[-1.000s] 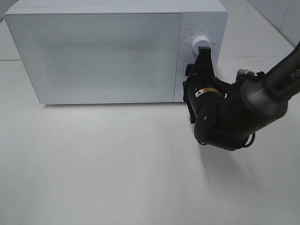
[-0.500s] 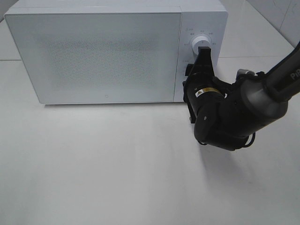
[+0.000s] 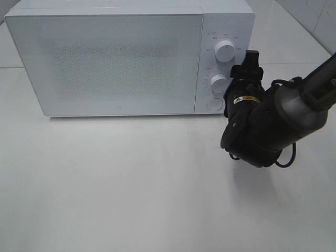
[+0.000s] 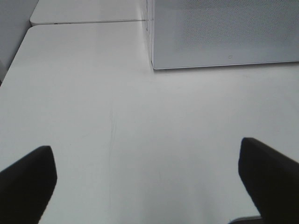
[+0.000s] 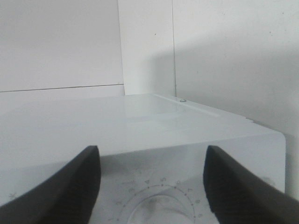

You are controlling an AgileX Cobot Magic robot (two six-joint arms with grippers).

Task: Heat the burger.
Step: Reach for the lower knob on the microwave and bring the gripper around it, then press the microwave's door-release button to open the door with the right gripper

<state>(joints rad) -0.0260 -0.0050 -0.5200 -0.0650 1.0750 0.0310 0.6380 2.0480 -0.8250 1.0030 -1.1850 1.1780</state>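
A white microwave stands at the back of a white table, its frosted door shut. The burger shows in no view, and nothing can be made out through the door. On the panel to the right of the door are an upper knob, a lower knob and a round button below them. The right gripper is raised off the table just beside the microwave's right front edge, level with the upper knob and a little to its right, touching neither knob. The bulky black wrist behind it hangs over the table in front of the panel. In the right wrist view its two dark fingers stand apart with nothing between them, framing the upper knob and its ring of tick marks under the microwave's top edge. The left gripper lies outside the high view. Its wrist view shows both fingers spread wide and empty above bare table, with the microwave's lower front corner near and ahead of it.
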